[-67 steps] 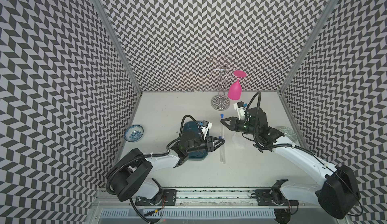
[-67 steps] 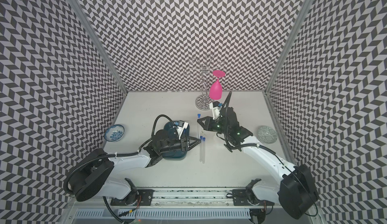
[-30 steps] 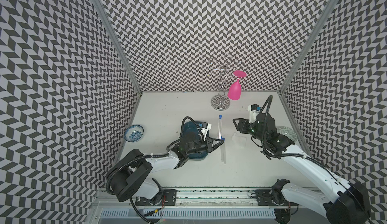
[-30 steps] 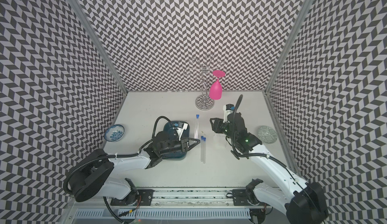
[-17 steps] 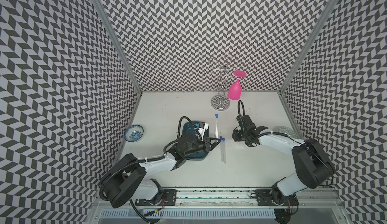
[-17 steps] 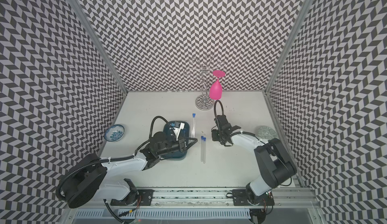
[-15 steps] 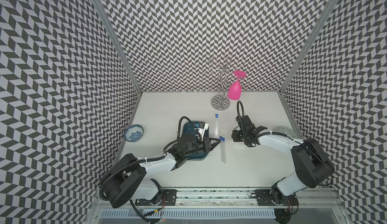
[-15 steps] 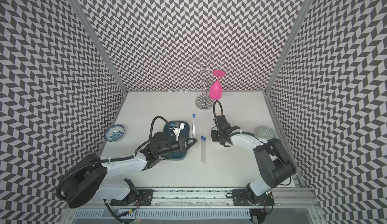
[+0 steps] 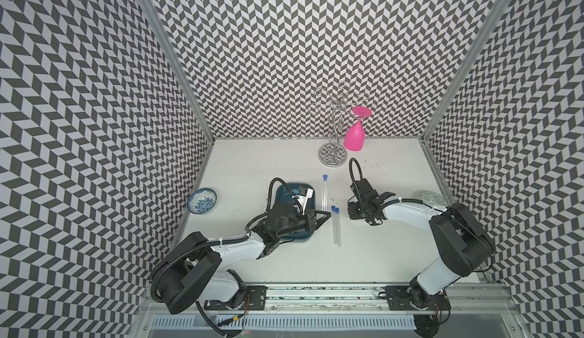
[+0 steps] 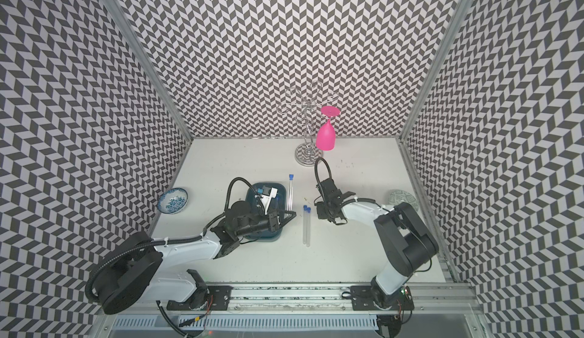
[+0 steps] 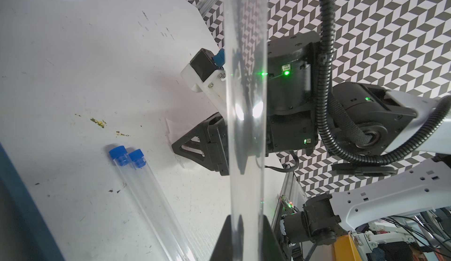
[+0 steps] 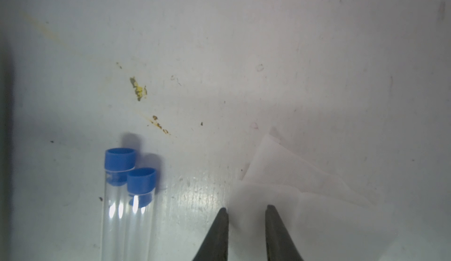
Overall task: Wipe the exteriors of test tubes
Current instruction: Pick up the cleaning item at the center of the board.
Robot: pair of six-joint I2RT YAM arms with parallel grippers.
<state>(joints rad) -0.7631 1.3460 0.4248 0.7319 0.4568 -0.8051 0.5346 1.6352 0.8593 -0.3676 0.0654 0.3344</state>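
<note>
My left gripper (image 9: 327, 214) (image 11: 245, 217) is shut on the lower end of a clear test tube (image 9: 324, 194) (image 11: 245, 101). That tube points toward the back wall, blue cap (image 10: 290, 176) at its far end, over the right rim of the teal tray (image 9: 282, 194). Two more blue-capped test tubes (image 9: 336, 227) (image 12: 127, 211) lie side by side on the table between the arms. My right gripper (image 9: 354, 214) (image 12: 247, 209) points down at the table. Its jaws stand narrowly apart on a white tissue (image 12: 305, 181), which shows between them.
A chrome wire rack (image 9: 333, 156) with a pink glass (image 9: 354, 137) hanging from it stands at the back. A blue-patterned bowl (image 9: 202, 201) sits by the left wall, a patterned saucer (image 9: 431, 198) by the right wall. A yellow stain (image 12: 139, 90) marks the table.
My right arm has come down from above the table onto the tissue and its jaws have widened. My left gripper has carried its tube slightly left, beside the tray.
</note>
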